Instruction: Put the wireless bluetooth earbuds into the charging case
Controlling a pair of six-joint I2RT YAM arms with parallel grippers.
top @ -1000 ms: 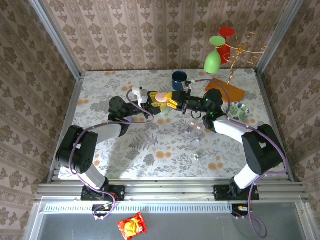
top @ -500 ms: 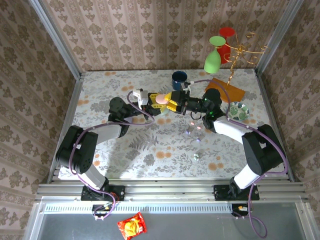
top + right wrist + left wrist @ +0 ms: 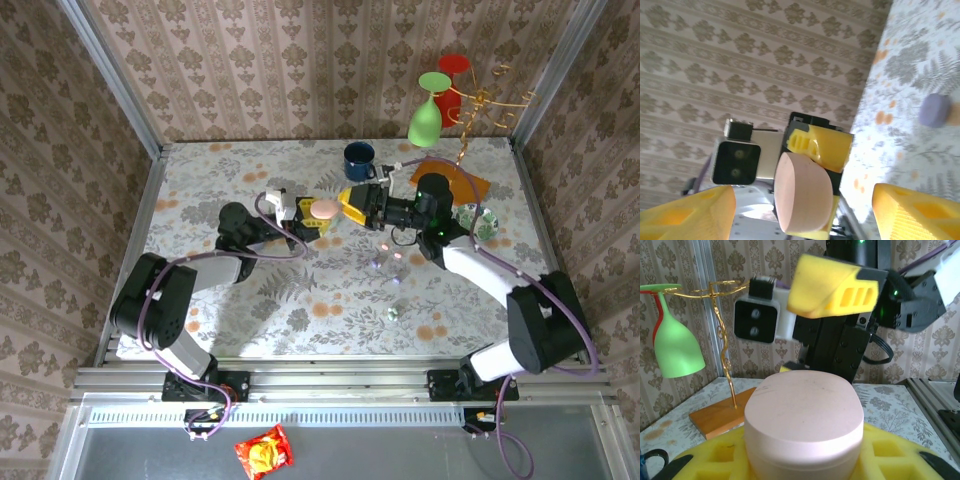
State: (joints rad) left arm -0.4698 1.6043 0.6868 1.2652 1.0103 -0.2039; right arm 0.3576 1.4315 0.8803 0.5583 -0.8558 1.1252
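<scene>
A pale pink oval charging case point(image 3: 325, 208) is held above the middle of the table, lid closed, with my left gripper point(image 3: 316, 215) shut on it. In the left wrist view the case point(image 3: 804, 415) sits between yellow fingers point(image 3: 890, 455). My right gripper point(image 3: 358, 204) stands open just to the right of the case and does not touch it. From the right wrist the case point(image 3: 802, 192) shows between and beyond my yellow fingertips point(image 3: 917, 212). Tiny earbuds point(image 3: 376, 265) point(image 3: 398, 258) point(image 3: 392, 313) lie scattered on the cloth in front of the right arm.
A blue mug point(image 3: 358, 157) stands behind the grippers. At the back right a gold rack on a wooden base point(image 3: 452, 180) holds a green glass point(image 3: 425, 120) and a red glass point(image 3: 452, 65). A small patterned dish point(image 3: 478, 222) sits by the right arm. A purple piece point(image 3: 933, 110) lies on the table.
My right gripper has opened and drawn back to the right, off the case. The left gripper keeps its hold and has shifted slightly toward the front.
</scene>
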